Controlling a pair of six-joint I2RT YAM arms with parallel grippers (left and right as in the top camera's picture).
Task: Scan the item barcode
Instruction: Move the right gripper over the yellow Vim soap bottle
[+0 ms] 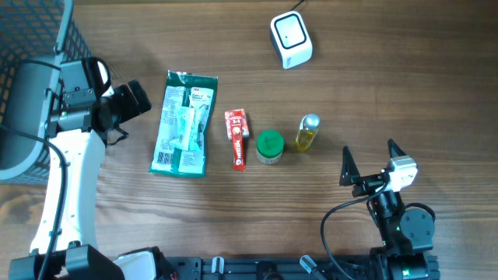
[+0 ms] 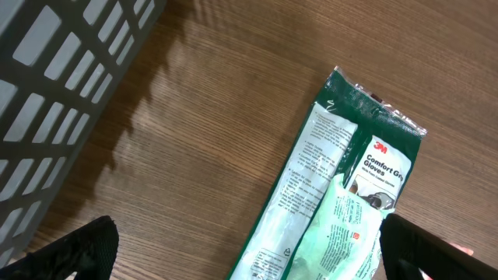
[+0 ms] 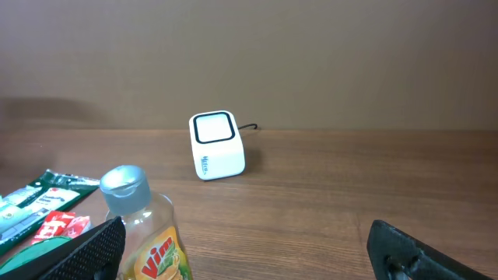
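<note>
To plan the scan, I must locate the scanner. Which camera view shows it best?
The overhead view: the whole scanner shows from above, on the table. The right wrist view shows it from the side, beyond the bottle. The left wrist view lacks it.

The green glove packet (image 2: 342, 194) carries a red "3M" logo with "Comfort" and "Gloves" in dark letters beneath it, and the fine print on its white panel is too small to read. The yellow bottle (image 3: 148, 225) has "Vim" in red on its label. The small print on the white barcode scanner (image 3: 216, 145) and the lettering on the red tube (image 1: 236, 138) cannot be made out.
</note>
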